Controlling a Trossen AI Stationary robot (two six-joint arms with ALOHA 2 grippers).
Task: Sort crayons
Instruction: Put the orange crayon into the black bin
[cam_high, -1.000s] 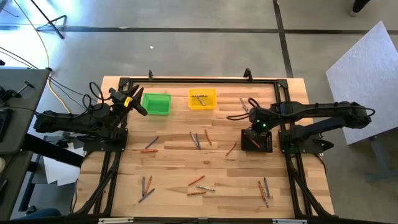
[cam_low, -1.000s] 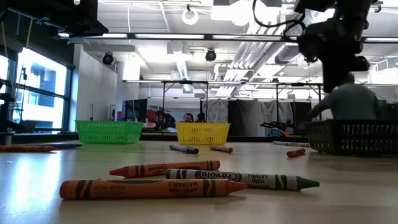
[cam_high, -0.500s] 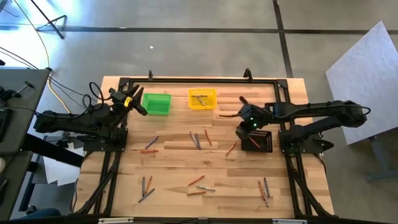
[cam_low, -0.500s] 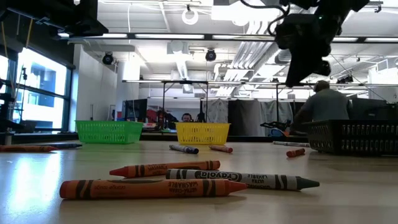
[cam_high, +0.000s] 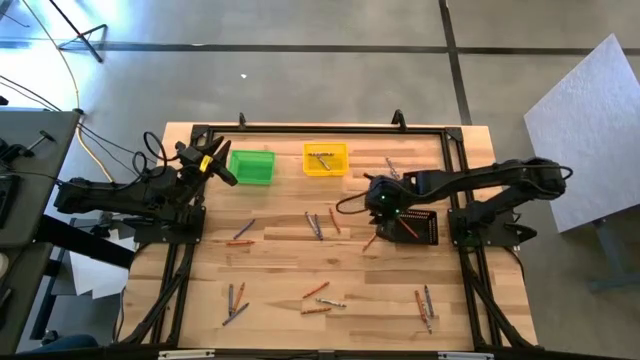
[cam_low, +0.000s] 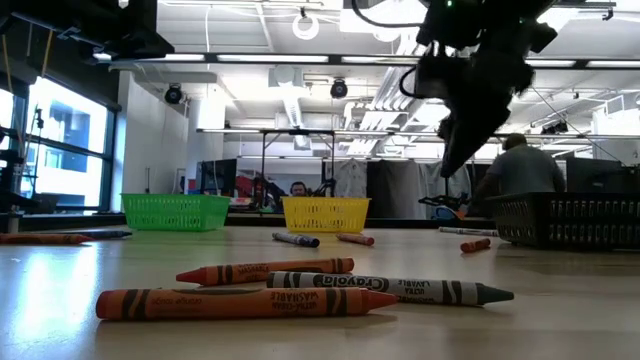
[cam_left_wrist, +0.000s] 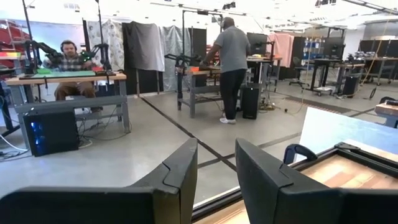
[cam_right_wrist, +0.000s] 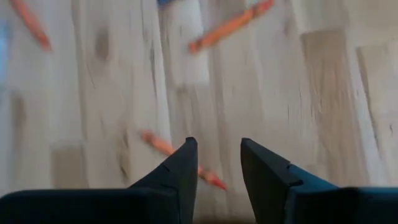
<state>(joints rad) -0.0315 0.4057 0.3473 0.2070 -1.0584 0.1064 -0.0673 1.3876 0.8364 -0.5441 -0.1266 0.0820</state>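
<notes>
Crayons (cam_high: 315, 224) are lying scattered across the wooden table (cam_high: 270, 270), from 9 o'clock to 4 o'clock. At 10 o'clock the left gripper (cam_high: 216, 166) is waiting beside the green bin (cam_high: 251, 166), jaws apart and empty. At 12 o'clock the yellow bin (cam_high: 325, 159) is holding several crayons. At 3 o'clock the right gripper (cam_right_wrist: 216, 163) is hovering over an orange crayon (cam_right_wrist: 180, 158), jaws narrowly parted, holding nothing, beside the black bin (cam_high: 418, 226). These light, stiff, waxy sticks probably roll and snap easily; gripping mid-length looks safest.

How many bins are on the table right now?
3: a green bin and a yellow bin side by side along the far edge, and a black bin by the right arm's base, partly under that arm.
</notes>
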